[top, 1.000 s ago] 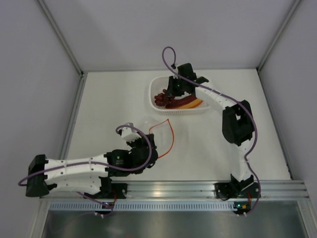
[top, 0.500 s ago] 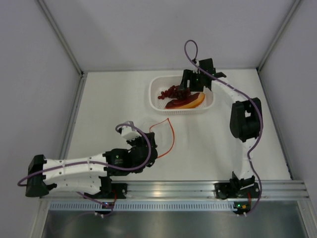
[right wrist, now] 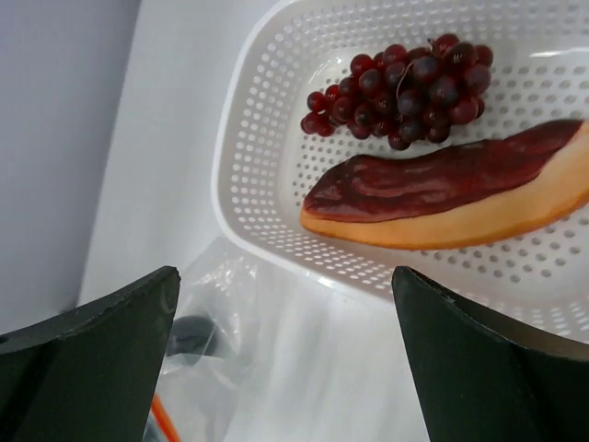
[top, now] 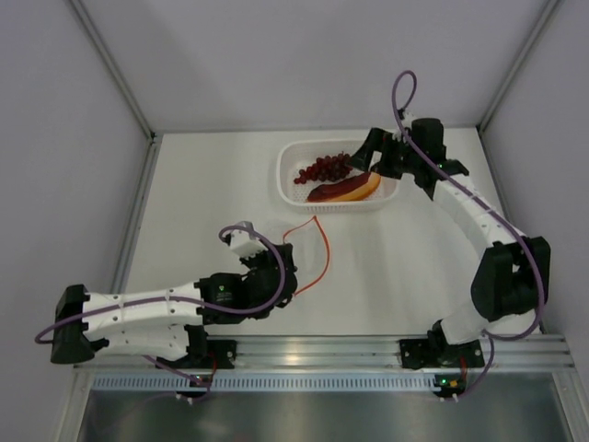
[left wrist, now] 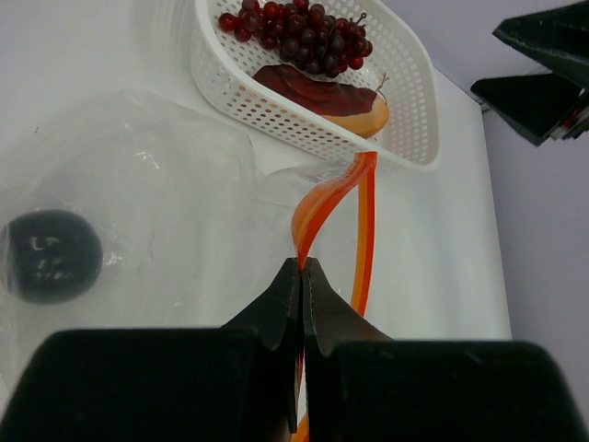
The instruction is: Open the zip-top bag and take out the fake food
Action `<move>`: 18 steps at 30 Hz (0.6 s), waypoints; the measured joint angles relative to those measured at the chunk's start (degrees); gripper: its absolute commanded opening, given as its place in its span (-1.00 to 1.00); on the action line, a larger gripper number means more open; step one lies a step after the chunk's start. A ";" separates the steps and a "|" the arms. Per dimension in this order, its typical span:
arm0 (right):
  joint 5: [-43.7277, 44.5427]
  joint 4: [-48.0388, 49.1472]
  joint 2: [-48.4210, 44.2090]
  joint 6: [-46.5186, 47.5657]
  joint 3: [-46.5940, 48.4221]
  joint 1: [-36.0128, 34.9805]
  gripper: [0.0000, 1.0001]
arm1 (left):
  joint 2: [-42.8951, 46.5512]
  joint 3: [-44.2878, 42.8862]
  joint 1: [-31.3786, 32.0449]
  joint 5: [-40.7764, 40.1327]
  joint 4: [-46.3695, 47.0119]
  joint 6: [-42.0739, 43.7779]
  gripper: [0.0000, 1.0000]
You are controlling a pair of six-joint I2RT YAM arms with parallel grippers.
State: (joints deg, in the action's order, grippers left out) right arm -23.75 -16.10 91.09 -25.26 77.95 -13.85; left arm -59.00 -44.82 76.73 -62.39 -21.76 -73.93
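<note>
left wrist: dark round fruit (left wrist: pixel 51 255) in zip-top bag (left wrist: pixel 175 175) | top: hidden

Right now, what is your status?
Left gripper shut on zip strip. Right gripper open by basket. Grapes, hot dog in basket; fruit in bag. Nothing blocking.

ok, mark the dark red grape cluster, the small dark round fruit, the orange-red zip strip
dark red grape cluster (right wrist: pixel 400 92): right wrist view, middle of bunch
small dark round fruit (left wrist: pixel 51 256): left wrist view, its centre
orange-red zip strip (left wrist: pixel 317 207): left wrist view, mid-curve
</note>
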 measured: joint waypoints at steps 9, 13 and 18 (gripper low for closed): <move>-5.49 7.93 -11.82 -11.47 -20.52 0.52 0.38 | -3.30 -3.23 0.00 -0.04 0.04 -2.73 -1.00; -3.43 7.85 -18.21 -12.81 -23.61 -2.36 0.21 | -5.40 -5.57 0.00 -0.04 0.20 -3.13 -1.00; 0.94 7.58 -26.67 -13.31 -26.80 -8.61 0.01 | -7.98 -7.96 0.00 -0.13 0.28 -3.76 -1.00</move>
State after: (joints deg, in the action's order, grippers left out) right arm -22.81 -8.51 64.42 -38.57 51.16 -22.46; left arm -66.98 -52.77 76.73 -62.52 -21.47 -77.69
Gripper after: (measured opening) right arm 0.529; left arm 0.021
